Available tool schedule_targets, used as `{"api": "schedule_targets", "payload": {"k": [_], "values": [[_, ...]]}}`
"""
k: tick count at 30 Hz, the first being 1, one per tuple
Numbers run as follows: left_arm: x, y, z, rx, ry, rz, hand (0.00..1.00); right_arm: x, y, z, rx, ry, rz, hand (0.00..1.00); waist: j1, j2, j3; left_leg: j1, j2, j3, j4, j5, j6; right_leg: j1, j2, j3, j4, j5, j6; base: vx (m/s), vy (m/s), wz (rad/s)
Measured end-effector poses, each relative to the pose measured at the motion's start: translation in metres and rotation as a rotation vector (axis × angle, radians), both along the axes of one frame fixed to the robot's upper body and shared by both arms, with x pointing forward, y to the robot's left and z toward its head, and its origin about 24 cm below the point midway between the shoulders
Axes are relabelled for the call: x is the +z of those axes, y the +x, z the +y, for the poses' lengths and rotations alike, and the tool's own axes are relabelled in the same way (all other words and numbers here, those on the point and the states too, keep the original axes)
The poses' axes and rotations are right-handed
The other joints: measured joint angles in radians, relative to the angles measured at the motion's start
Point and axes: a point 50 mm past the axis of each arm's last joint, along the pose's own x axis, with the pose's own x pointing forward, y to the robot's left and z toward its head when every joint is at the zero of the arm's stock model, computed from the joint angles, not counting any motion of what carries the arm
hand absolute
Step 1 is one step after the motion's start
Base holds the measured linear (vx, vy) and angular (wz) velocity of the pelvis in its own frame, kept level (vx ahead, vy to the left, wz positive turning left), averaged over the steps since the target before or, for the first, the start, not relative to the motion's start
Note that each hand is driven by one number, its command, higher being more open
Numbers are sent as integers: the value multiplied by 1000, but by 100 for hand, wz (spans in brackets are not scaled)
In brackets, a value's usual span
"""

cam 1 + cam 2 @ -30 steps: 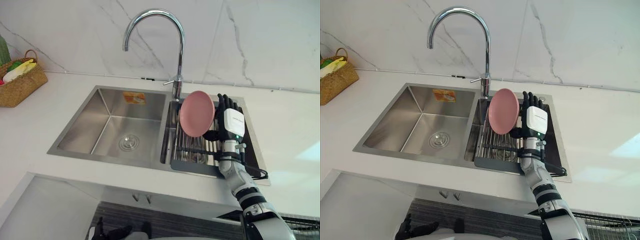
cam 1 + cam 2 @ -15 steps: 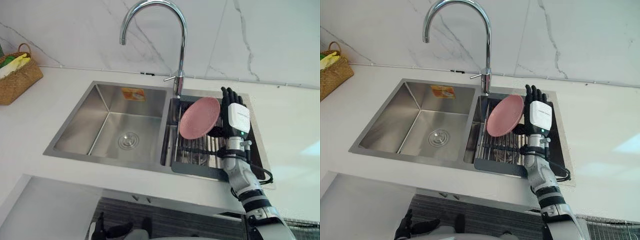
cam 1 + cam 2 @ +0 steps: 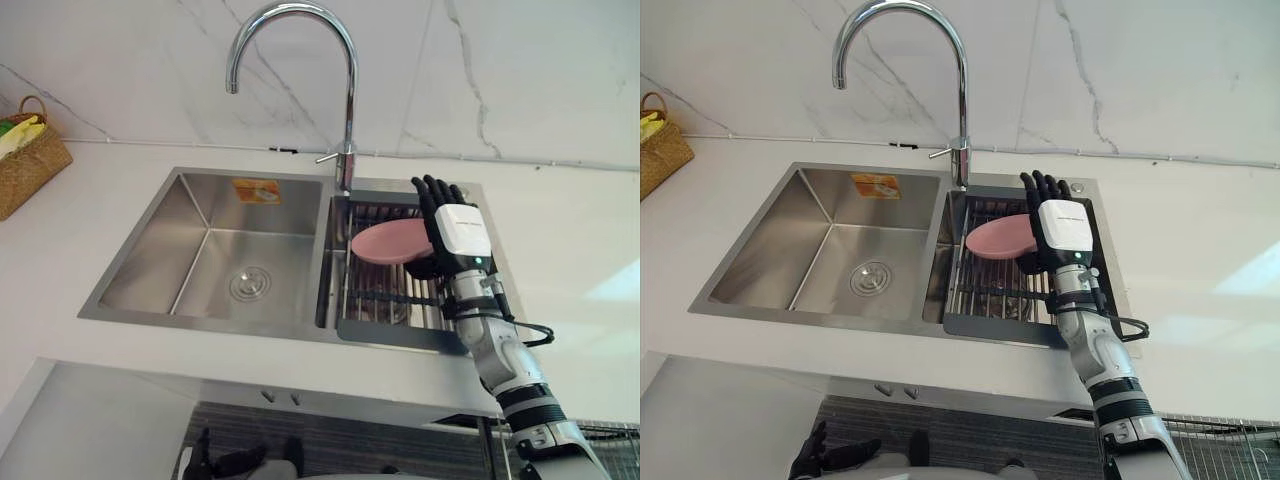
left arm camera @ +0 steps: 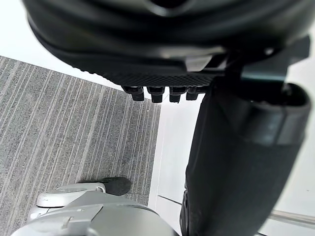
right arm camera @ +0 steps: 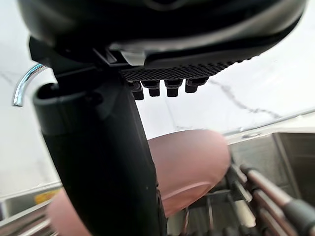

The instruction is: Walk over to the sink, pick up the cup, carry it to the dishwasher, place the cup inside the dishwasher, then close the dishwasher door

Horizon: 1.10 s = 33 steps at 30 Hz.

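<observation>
1. Nearest the robot, the left hand point(image 3: 222, 464) hangs low over the grey striped floor point(image 4: 74, 128). Its fingers are loose and hold nothing. My guess is it's parked there to stay clear of the bench point(image 3: 580, 250) edge.
2. Over the front lip of the bench, the right hand point(image 3: 462, 232) reaches into the sink's right compartment. It's open against a pink plate point(image 3: 388, 243), with the fingers straight. So the thing about to be grasped is a plate, not anything cup-shaped.
3. The hand sits at the plate's right rim and the rest sticks out toward the robot's left. The plate lies nearly flat, a bit tilted. A rim pinch there would probably keep the fingers out of the rack bars.
4. Right under the plate is the dark dish rack point(image 3: 385, 300), which fills that compartment. I can't tell whether the plate is touching the bars or hanging just above them.
5. Left of that is the steel sink point(image 3: 150, 250) basin with its drain point(image 3: 250, 284).
6. The tall curved faucet point(image 3: 349, 120) rises just behind the rack. That's the thing to mind if the plate gets lifted straight up.
7. Far left on the bench is a wicker basket point(image 3: 28, 165), well apart from the action. The marble wall point(image 3: 520, 70) sits behind everything.
8. As I read it, we're at the pick-up step. The dishwasher bit hasn't been done yet.
</observation>
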Motion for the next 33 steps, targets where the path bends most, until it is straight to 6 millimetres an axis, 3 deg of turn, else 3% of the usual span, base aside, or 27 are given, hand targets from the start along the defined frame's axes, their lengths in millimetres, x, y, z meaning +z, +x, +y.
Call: {"api": "schedule_targets", "payload": {"k": [13, 14, 23, 33], "values": [[-1, -2, 0, -11, 12, -21, 100, -20, 2, 17, 90, -131, 79, 100, 10, -7, -8, -3, -2, -11, -1, 3, 2, 2, 0, -10, -3, 1, 0, -11, -7, 2], [-1, -2, 0, -10, 13, -22, 100, -21, 3, 17, 88, -136, 84, 0, 10, -8, -8, -3, -2, -11, -1, 4, 2, 2, 0, -11, -3, 1, 0, 0, 0, 0], [-3, -2, 1, -6, 13, -22, 100, -25, 13, 4, -49, -300, 39, 0, 11, -10, -10, -12, -11, -31, -1, 9, 3, 6, -4, -31, -10, 3, 3, -5, -4, 6], [-3, -2, 0, -2, 18, -24, 100, -14, 14, -9, -148, -274, -74, 0, 2, -10, -9, -19, -17, -29, -1, 11, 7, 1, -11, -28, -14, 13, 9, -20, 2, 0]]}}
